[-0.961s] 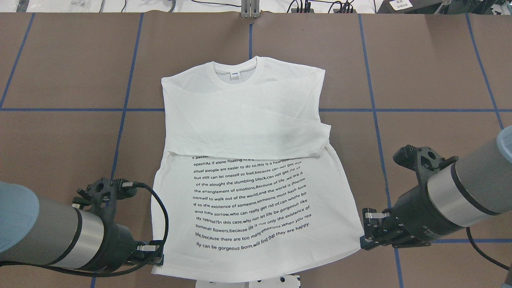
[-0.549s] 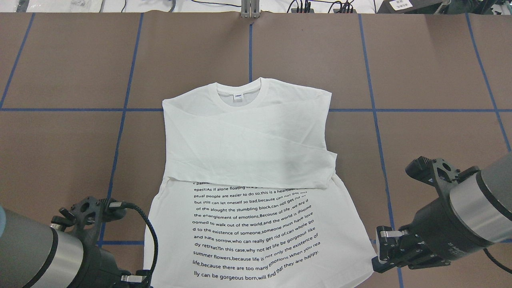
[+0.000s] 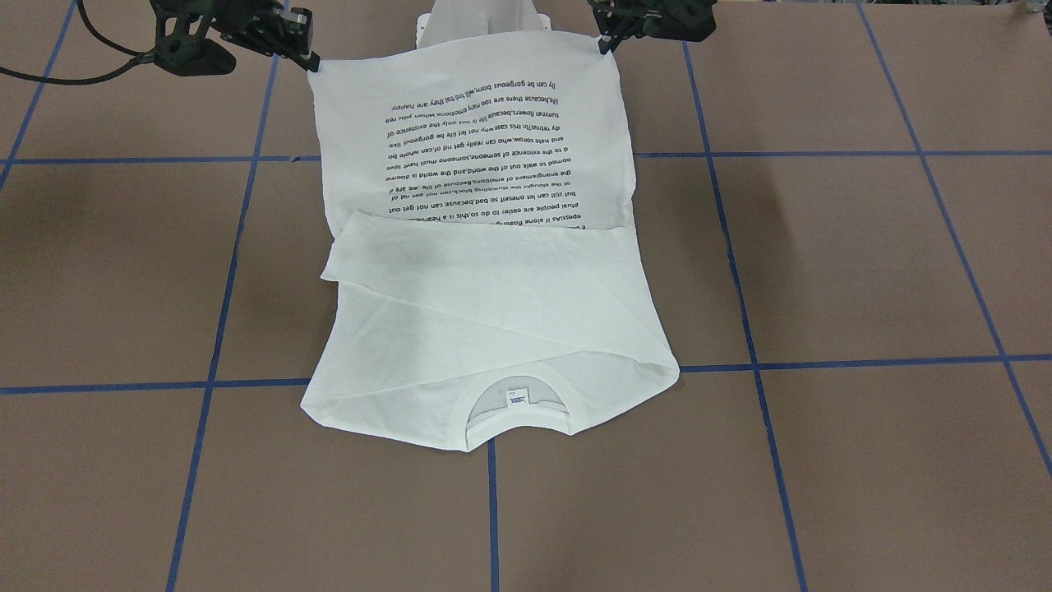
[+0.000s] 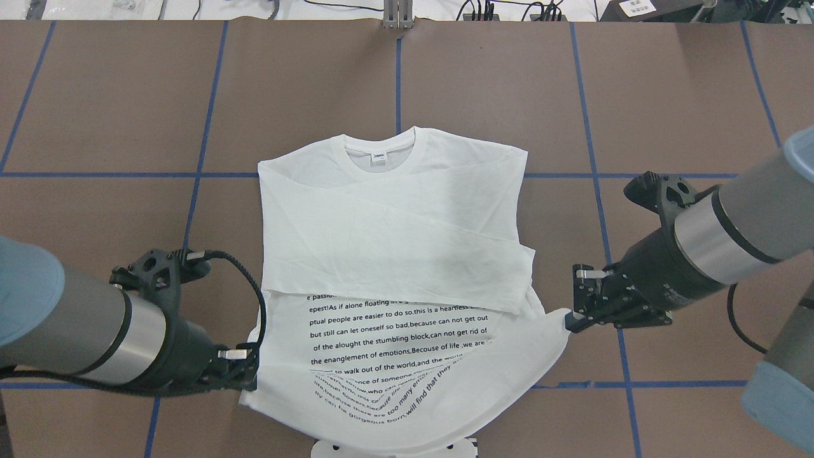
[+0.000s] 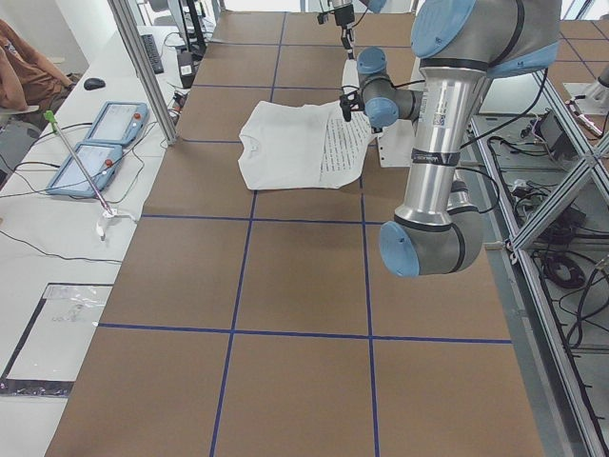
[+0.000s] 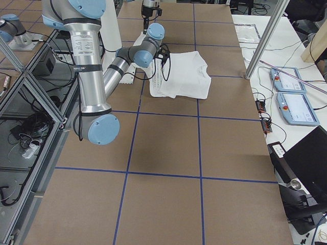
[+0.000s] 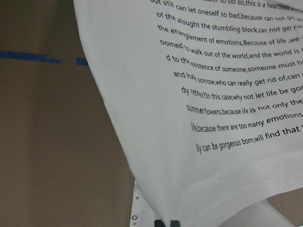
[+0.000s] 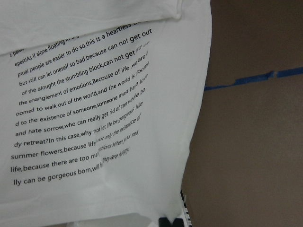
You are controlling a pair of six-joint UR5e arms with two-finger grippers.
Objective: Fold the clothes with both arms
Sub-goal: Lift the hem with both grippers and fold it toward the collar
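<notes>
At the robot's edge of the table (image 4: 95,95), the left gripper (image 4: 252,376) and right gripper (image 4: 570,322) each pinched a raised hem corner of the shirt (image 4: 394,216), its length running straight ahead to the collar.

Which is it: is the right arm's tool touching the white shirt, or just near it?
Touching. The overhead view shows the right tool pinching a hem corner of the shirt, the cloth drawn up to its tips.

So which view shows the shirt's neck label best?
The front-facing view: the neck label lies nearest that camera, inside the collar. The overhead view shows it smaller; side views too small; wrist views miss it.
</notes>
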